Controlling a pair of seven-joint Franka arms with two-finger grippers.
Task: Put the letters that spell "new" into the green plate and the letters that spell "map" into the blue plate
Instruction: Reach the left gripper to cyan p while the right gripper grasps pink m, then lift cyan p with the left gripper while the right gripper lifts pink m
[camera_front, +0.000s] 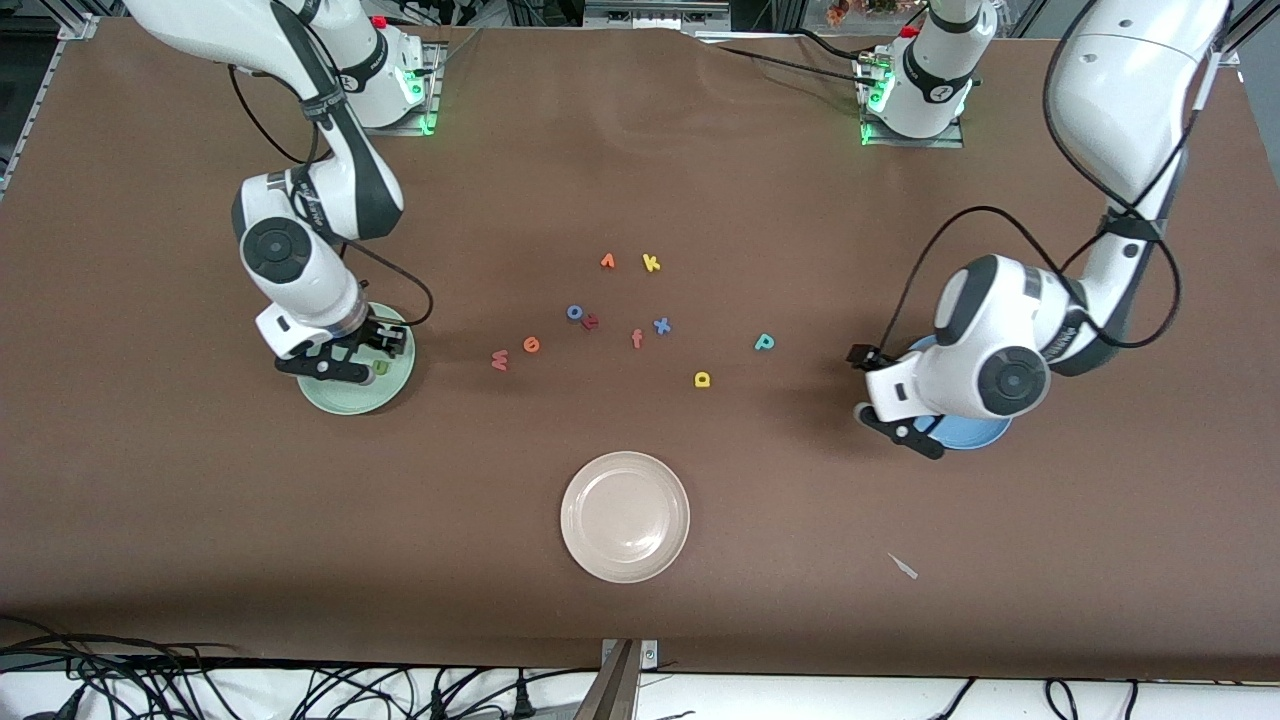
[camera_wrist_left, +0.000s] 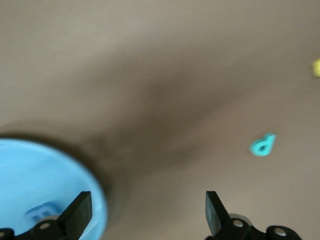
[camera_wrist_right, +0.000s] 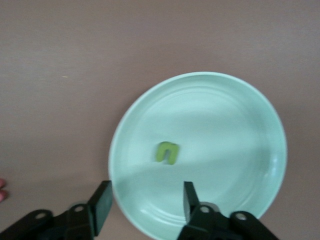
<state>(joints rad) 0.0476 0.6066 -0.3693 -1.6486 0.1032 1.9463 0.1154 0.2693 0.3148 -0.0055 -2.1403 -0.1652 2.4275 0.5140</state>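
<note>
My right gripper (camera_wrist_right: 146, 192) hangs open over the green plate (camera_wrist_right: 240, 125), empty. The olive-green n (camera_wrist_right: 167, 152) lies in that plate (camera_front: 335, 400). My left gripper (camera_wrist_left: 148, 200) is open over the rim of the blue plate (camera_wrist_left: 30, 170), nothing between its fingers. A blue m (camera_wrist_left: 42, 212) lies in that plate (camera_front: 975, 432). On the table between the plates are the salmon w (camera_front: 500, 360), the orange e (camera_front: 531, 345), the yellow a (camera_front: 702, 379) and the teal p (camera_front: 764, 342), which also shows in the left wrist view (camera_wrist_left: 263, 145).
Other letters lie mid-table: an orange v-like one (camera_front: 607, 261), a yellow k (camera_front: 651, 263), a blue o (camera_front: 575, 312) touching a red letter (camera_front: 590, 321), a salmon f (camera_front: 637, 339) and a blue x (camera_front: 661, 325). A beige plate (camera_front: 625, 515) sits nearer the camera.
</note>
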